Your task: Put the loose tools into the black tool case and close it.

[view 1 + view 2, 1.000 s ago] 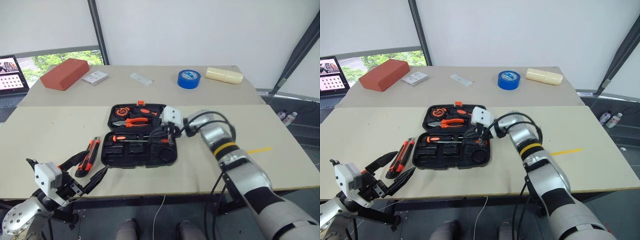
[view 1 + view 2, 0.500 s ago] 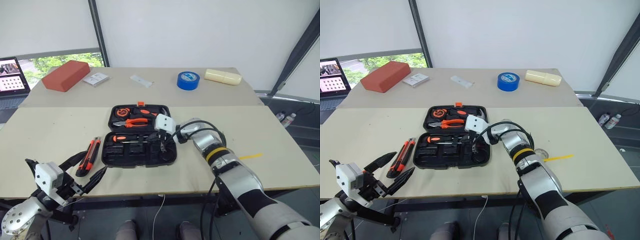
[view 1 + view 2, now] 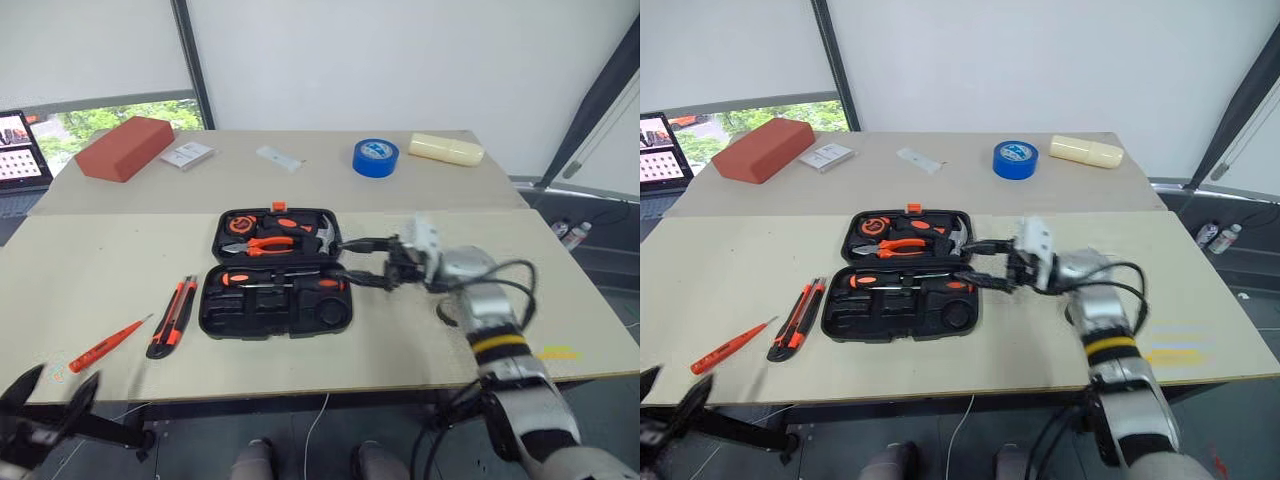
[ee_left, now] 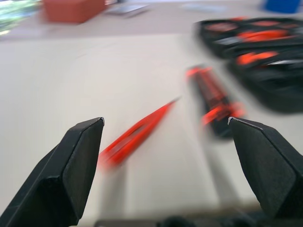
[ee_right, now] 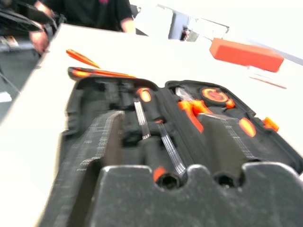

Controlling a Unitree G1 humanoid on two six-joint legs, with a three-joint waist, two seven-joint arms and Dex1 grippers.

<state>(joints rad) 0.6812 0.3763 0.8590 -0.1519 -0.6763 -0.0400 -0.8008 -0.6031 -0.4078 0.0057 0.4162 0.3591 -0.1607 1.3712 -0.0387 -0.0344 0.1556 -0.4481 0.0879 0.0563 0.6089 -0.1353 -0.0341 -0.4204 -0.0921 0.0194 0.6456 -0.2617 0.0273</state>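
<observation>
on the far half of the table [image 3: 120, 250] sit a red block [image 3: 124, 147], a small white packet [image 3: 188, 154], a white strip [image 3: 279, 158], a blue tape roll [image 3: 375, 157] and a cream tube [image 3: 446, 149], all well apart from both grippers; a laptop screen [image 3: 14, 150] shows at the far left edge. nothing lies between the right gripper [image 3: 352, 262] and the tool case [image 3: 275, 271]: its two black fingers point at the case's right edge, just beside it, spread apart and empty.

a second ago that gripper was shut and reaching down over the lower half of the case; now it has drawn off to the right and its fingers have parted. the left gripper [image 4: 165, 165] has dropped toward the near left corner, its jaws wide apart and holding nothing. in its wrist view the tester pen [image 4: 137, 132] lies ahead between the fingers, with the utility knife [image 4: 214, 100] farther on toward the case.

the case lies open and flat. its far half holds orange-handled pliers [image 3: 262, 244] and a hammer head [image 3: 322, 236]; its near half holds a screwdriver [image 3: 262, 279] with a second orange-tipped tool beside it. the knife lies just left of the case, and the pen farther left, near the table's front edge.
</observation>
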